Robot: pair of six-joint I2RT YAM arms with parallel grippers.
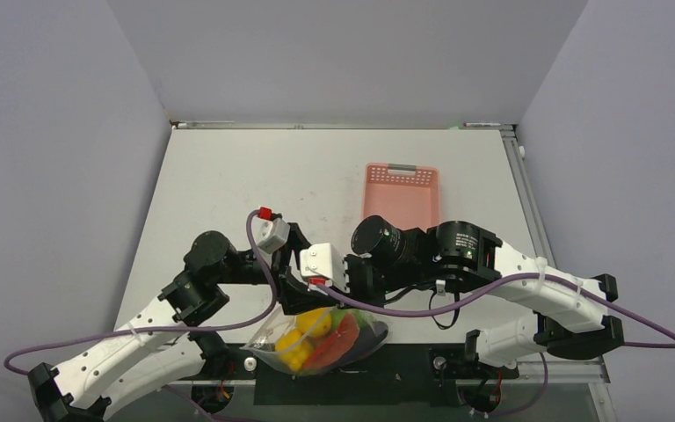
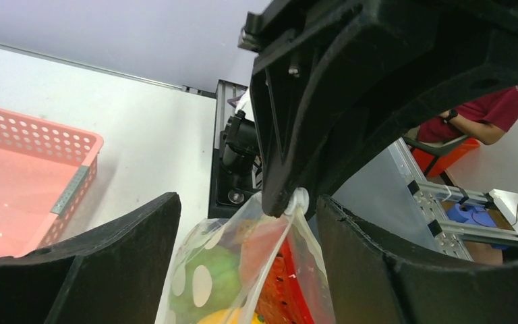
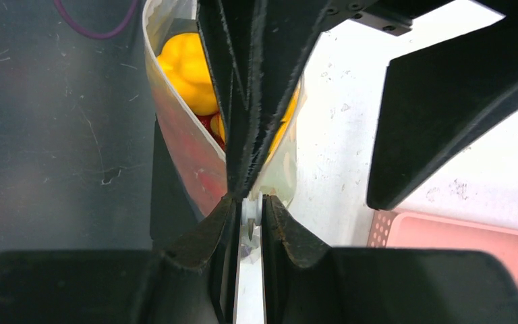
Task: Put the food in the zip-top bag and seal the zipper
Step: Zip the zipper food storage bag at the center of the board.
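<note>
bag [image 1: 274, 341] located at the near edge of the table [image 1: 255, 193], between the two arm bases, held up by its top edge and hanging with its load low. contents seen through the clear wall: yellow pepper [image 3: 185, 64], green fruit [image 2: 219, 273] behind the polka-dot panel, and red piece [image 1: 338, 338]; all are inside the bag. right gripper [image 3: 249, 200]: jaws together, clamped on the thin top edge of the bag, and the strip of plastic shows pinched between the two pads. left gripper [image 2: 246, 201]: jaws apart, one finger on each side of the bag just below the right gripper's pinch, with a gap visible on both sides in the left wrist view; not gripping. whether the bag mouth is sealed along its length cannot be told. basket [image 1: 400, 189] stands further back on the table, well apart from the bag.
</note>
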